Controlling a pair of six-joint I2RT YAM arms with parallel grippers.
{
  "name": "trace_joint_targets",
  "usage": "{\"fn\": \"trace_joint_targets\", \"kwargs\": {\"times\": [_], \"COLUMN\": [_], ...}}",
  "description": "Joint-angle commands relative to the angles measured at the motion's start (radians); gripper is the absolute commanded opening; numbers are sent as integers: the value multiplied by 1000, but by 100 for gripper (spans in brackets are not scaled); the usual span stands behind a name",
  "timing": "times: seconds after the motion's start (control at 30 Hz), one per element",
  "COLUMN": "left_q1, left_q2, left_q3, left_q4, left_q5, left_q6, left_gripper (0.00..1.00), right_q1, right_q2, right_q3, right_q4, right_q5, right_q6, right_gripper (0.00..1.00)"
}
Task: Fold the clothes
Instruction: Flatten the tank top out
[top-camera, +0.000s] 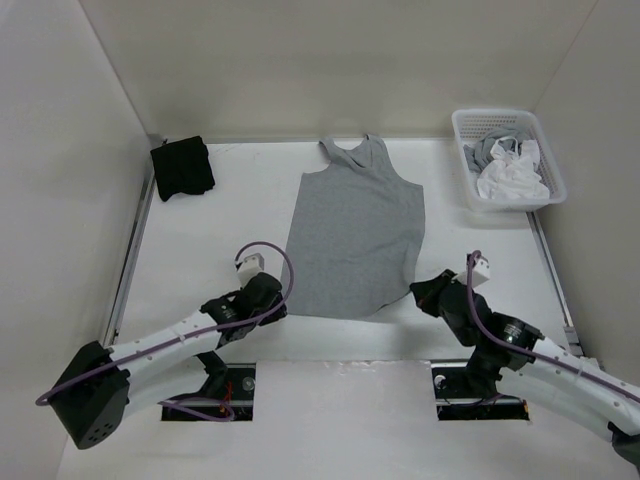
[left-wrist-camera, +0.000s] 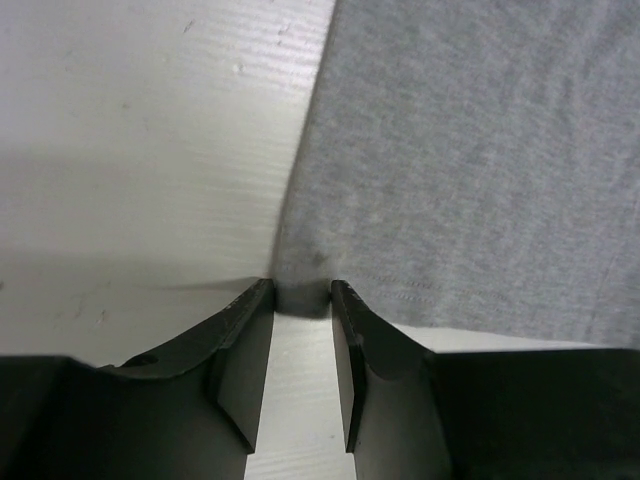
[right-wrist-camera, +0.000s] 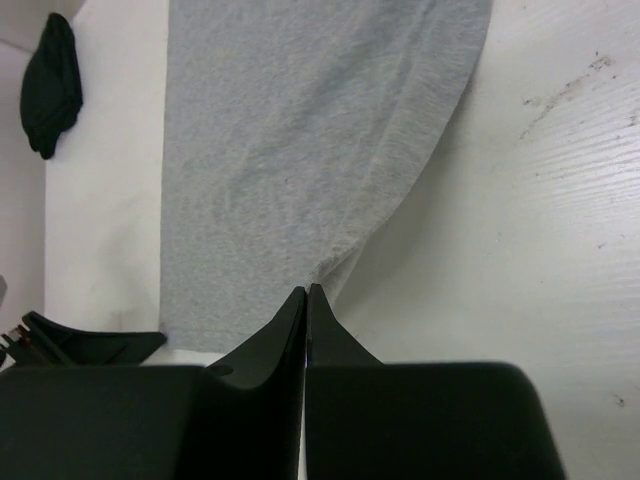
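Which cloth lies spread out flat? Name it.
The grey tank top mid-table. The black cloth at the far left is folded, and the garments in the white basket are bunched up.

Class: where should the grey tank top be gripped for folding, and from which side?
The two hem corners, from the near edge. The grey tank top lies flat, straps far, hem nearest the arms, so its corners are free to pinch. The right claw is shut on one; the left claw straddles the other.
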Motion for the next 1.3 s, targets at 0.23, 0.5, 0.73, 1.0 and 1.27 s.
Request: {"fn": "trace_joint_targets", "kwargs": {"times": [0.23, 0.5, 0.73, 1.0, 1.27], "left_q1": [-29, -29, -15, 65, 114], "left_q2": [-66, 52, 16, -346, -371], "left_q3": [35, 21, 25, 341, 884], "left_q4": [-166, -26, -35, -169, -48], "left_q5": [-135, -61, -23, -86, -140], "left_q6": [-85, -62, -53, 105, 327], "left_gripper": [36, 32, 7, 0, 0], "right_q1": [14, 15, 15, -8, 140], "right_q2": [16, 20, -12, -41, 34], "right_q3": [26, 7, 16, 232, 790], "right_q4": [-16, 31, 33, -2, -27], "right_q5": [36, 25, 33, 91, 360], "right_q6": [-4, -20, -44, -234, -622], "right_gripper": [0, 0, 0, 0, 0]}}
